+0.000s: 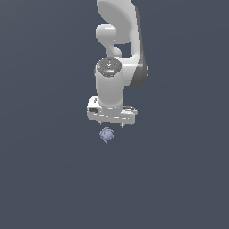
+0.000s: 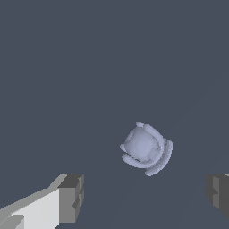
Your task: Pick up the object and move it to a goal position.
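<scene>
The object (image 1: 107, 134) is a small pale lavender-blue roundish item with curved ring-like outlines, lying on the flat dark grey surface. In the exterior view it sits just below my white gripper (image 1: 112, 124). In the wrist view the object (image 2: 146, 148) lies ahead of the gap between the two grey fingertips (image 2: 71, 197), and my gripper (image 2: 143, 197) stands wide open and empty. The fingers do not touch the object.
The white arm (image 1: 117, 40) rises behind the gripper in the exterior view. The dark grey surface (image 1: 44, 179) spreads flat around the object with nothing else on it.
</scene>
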Robot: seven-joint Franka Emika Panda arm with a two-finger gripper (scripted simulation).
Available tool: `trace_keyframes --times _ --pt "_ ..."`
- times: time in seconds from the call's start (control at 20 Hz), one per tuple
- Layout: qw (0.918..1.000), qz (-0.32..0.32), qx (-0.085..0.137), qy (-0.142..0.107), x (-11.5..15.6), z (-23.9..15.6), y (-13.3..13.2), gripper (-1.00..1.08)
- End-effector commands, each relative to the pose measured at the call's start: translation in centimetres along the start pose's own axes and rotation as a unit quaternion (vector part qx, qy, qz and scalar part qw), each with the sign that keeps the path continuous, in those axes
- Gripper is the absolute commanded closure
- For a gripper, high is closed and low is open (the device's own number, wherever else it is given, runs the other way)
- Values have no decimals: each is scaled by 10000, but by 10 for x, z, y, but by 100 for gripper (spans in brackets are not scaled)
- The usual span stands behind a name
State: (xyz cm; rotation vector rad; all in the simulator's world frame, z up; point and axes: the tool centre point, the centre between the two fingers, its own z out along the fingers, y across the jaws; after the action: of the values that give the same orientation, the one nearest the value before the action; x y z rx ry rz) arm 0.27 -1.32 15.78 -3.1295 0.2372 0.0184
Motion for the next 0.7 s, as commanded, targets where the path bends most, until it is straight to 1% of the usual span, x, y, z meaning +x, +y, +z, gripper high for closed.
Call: trace_keyframes --times 0.0,0.15,0.3,0.65 --pt "9996 266 7 1 -1 6 2 -92" --pt "9978 661 16 5 -1 16 6 -92" --pt "9937 1119 22 10 -3 26 11 -92" --pt "9772 2121 22 30 -6 48 22 -92"
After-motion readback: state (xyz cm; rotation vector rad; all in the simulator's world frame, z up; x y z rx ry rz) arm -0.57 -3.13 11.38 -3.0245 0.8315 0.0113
